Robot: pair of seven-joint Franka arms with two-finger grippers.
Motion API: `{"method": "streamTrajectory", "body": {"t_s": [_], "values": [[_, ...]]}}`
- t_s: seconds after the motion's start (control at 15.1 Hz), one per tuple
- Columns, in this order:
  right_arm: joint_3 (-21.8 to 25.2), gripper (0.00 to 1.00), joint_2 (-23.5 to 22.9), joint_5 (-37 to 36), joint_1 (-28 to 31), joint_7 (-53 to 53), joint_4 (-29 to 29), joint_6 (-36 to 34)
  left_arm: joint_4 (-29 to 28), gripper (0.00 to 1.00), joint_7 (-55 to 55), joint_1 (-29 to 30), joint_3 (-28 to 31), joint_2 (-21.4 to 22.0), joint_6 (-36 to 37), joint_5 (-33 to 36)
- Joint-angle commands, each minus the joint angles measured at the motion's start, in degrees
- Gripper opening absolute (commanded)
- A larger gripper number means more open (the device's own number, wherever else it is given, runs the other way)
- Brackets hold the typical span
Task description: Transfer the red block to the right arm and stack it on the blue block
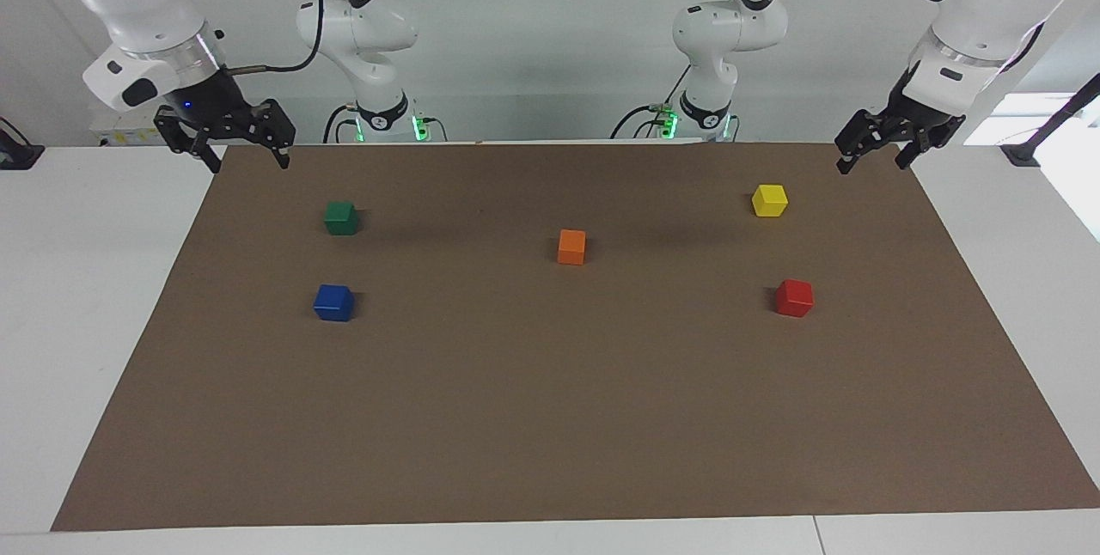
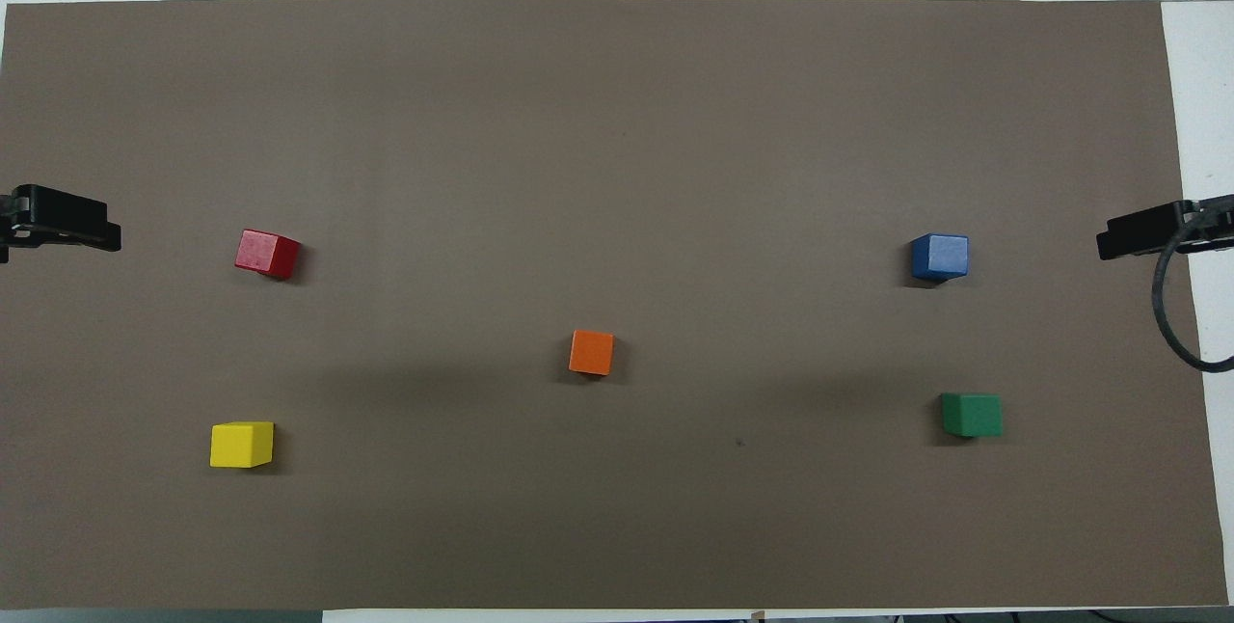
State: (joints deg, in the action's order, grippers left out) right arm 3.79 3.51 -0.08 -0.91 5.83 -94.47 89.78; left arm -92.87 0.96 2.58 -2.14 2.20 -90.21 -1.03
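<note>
The red block (image 1: pixel 794 297) (image 2: pixel 266 253) sits on the brown mat (image 1: pixel 550 417) toward the left arm's end. The blue block (image 1: pixel 333 302) (image 2: pixel 939 257) sits toward the right arm's end, about as far from the robots as the red block. My left gripper (image 1: pixel 873 163) (image 2: pixel 96 233) is open and empty, raised over the mat's edge at its own end. My right gripper (image 1: pixel 247 160) (image 2: pixel 1123 239) is open and empty, raised over the mat's edge at its own end. Neither gripper touches a block.
A yellow block (image 1: pixel 769 200) (image 2: pixel 242 444) lies nearer to the robots than the red block. A green block (image 1: pixel 341 217) (image 2: pixel 971 414) lies nearer to the robots than the blue block. An orange block (image 1: pixel 571 247) (image 2: pixel 591 352) sits mid-mat.
</note>
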Motion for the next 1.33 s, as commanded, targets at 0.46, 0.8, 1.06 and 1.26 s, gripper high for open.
{"method": "streamTrajectory", "body": {"t_s": [0.46,0.8,1.06,1.26], "values": [[-0.2,1.00,0.4,-0.8,0.2,-0.2,0.0,-1.0,-4.9,1.00,0.5,0.8,-0.2,1.9,-4.9,-0.8],[-0.1,1.00,0.4,-0.9,0.4,3.4,-0.4,-0.9,-14.1,1.00,0.5,0.8,-0.3,1.6,-18.0,-0.8],[-0.1,1.00,4.7,-0.2,0.4,5.2,-9.5,3.3,-14.5,1.00,0.0,-2.4,-0.3,-6.0,-25.2,0.9],[-0.1,1.00,5.9,4.3,1.3,5.2,-17.1,10.1,-16.2,1.00,-0.3,-2.7,-0.4,-11.2,-30.4,3.5]]}}
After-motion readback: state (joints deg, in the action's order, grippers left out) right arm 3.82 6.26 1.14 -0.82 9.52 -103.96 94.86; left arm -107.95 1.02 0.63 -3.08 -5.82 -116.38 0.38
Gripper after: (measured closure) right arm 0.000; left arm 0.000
